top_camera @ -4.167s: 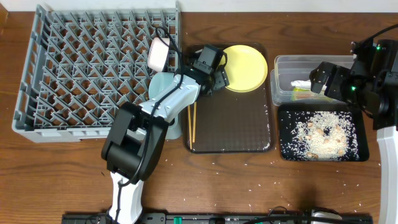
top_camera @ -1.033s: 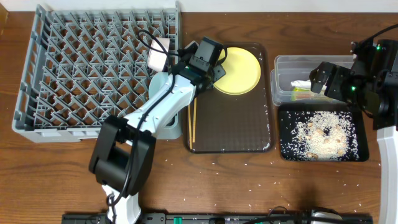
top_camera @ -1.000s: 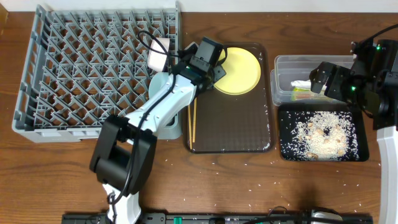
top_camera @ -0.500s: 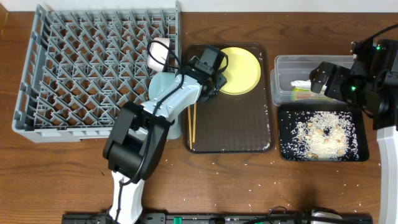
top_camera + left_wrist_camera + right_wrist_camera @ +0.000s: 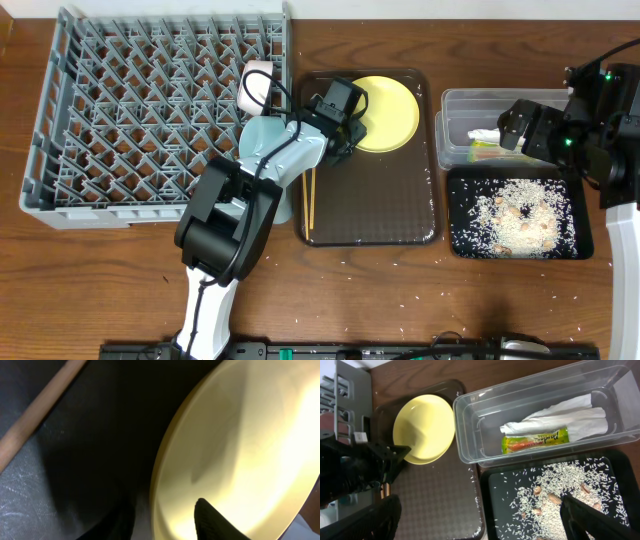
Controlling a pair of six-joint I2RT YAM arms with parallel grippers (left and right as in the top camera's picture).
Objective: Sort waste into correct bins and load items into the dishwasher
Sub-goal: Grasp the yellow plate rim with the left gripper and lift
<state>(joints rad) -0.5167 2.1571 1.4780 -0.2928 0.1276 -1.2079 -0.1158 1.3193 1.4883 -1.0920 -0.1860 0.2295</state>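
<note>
The round yellow plate (image 5: 392,108) (image 5: 425,427) lies at the back of the brown serving tray (image 5: 380,200). My left gripper (image 5: 345,125) (image 5: 165,525) is open at the plate's left rim (image 5: 240,445), one finger over the inside and the other outside, with gaps to the rim. Two chopsticks (image 5: 308,195) (image 5: 35,420) lie along the tray's left edge. A white cup (image 5: 256,88) and a light blue bowl (image 5: 262,140) sit at the grey dish rack's (image 5: 120,110) right edge. My right gripper (image 5: 525,125) (image 5: 480,520) hangs wide open and empty above the bins.
The clear tub (image 5: 460,100) (image 5: 470,425) holds a white napkin (image 5: 565,415) and a green-and-yellow wrapper (image 5: 535,441). In front of it the black tray (image 5: 452,215) holds rice and scraps (image 5: 515,215) (image 5: 560,490). Loose grains dot the brown tray's right edge.
The left gripper's jaws have narrowed around the plate's rim. The plate has shifted slightly left on the tray and the left elbow has swung right. The right arm has not moved.
</note>
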